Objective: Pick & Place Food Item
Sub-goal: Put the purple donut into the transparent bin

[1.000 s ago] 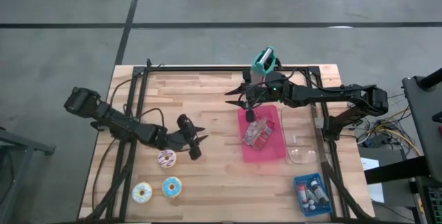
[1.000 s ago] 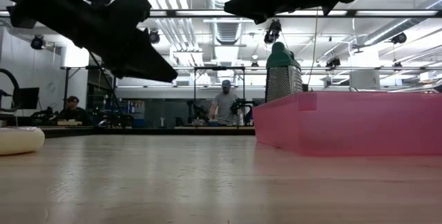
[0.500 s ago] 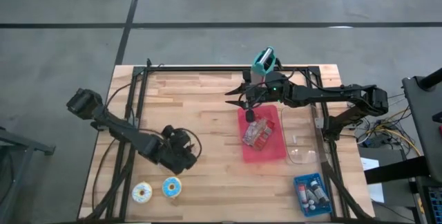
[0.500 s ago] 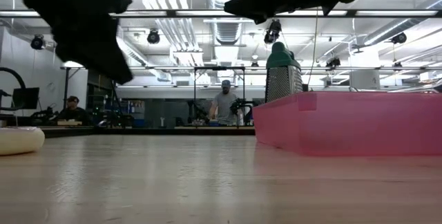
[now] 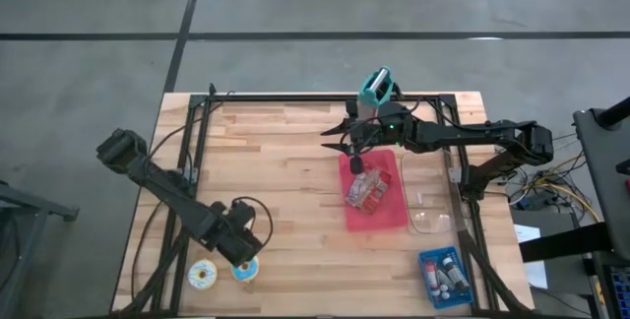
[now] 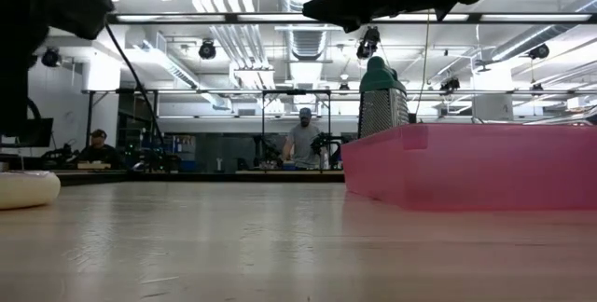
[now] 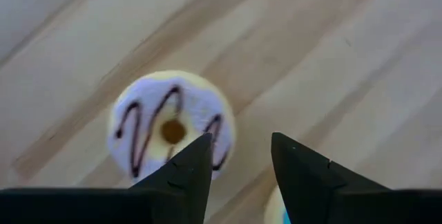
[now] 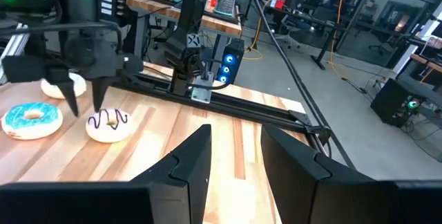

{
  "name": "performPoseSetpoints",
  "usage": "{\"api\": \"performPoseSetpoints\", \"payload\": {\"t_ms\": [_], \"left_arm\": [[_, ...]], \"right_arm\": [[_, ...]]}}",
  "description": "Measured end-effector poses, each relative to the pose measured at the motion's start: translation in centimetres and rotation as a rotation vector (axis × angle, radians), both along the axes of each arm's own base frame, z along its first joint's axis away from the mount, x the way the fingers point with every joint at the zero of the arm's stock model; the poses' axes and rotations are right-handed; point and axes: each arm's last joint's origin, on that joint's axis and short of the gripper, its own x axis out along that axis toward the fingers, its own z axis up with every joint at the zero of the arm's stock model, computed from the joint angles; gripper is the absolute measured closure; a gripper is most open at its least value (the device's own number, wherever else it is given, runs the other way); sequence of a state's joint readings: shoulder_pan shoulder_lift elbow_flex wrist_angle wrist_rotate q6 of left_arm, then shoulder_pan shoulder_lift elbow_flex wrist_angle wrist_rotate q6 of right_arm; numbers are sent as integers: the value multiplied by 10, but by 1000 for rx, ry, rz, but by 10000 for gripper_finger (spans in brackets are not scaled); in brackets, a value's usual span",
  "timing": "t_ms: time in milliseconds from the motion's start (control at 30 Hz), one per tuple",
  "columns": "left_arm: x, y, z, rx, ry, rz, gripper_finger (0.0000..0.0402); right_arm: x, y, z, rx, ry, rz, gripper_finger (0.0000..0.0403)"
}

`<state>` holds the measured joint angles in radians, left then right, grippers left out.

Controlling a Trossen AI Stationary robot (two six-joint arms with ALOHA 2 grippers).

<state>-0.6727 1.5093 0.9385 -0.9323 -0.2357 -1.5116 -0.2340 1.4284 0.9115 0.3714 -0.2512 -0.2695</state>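
Observation:
Three donuts lie flat on the wooden table near its front left. A white one with chocolate drizzle (image 7: 169, 127) also shows in the right wrist view (image 8: 110, 124). In the high view my left arm hides it, and a blue-iced one (image 5: 244, 269) and a white sprinkled one (image 5: 203, 276) show. My left gripper (image 7: 238, 151) is open, points down and hangs just over the drizzle donut's edge, touching nothing; it also shows in the high view (image 5: 238, 245). My right gripper (image 5: 335, 142) is open and empty, high above the far left corner of the pink tray (image 5: 392, 216).
The pink tray holds a clear packet of red items (image 5: 365, 191). A teal-handled grater (image 5: 376, 87) stands at the far edge. A clear tub (image 5: 429, 213) and a blue box of small bottles (image 5: 443, 276) sit at the right. People stand in the room behind the table (image 6: 302, 139).
My left gripper has gone toward the table's near edge and a little left. It has tipped from pointing slantwise down toward the right to pointing down over the drizzle donut. The donuts have stayed where they were.

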Motion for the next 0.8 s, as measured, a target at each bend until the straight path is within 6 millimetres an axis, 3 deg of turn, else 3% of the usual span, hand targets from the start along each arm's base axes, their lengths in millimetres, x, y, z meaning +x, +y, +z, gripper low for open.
{"api": "performPoseSetpoints", "payload": {"t_ms": [133, 800], "left_arm": [[-3, 2, 0, 10, 19, 81, 247], [2, 0, -19, 58, 60, 73, 247]], "right_arm": [[0, 0, 0, 0, 0, 0, 282], [0, 0, 0, 0, 0, 0, 282]]}}
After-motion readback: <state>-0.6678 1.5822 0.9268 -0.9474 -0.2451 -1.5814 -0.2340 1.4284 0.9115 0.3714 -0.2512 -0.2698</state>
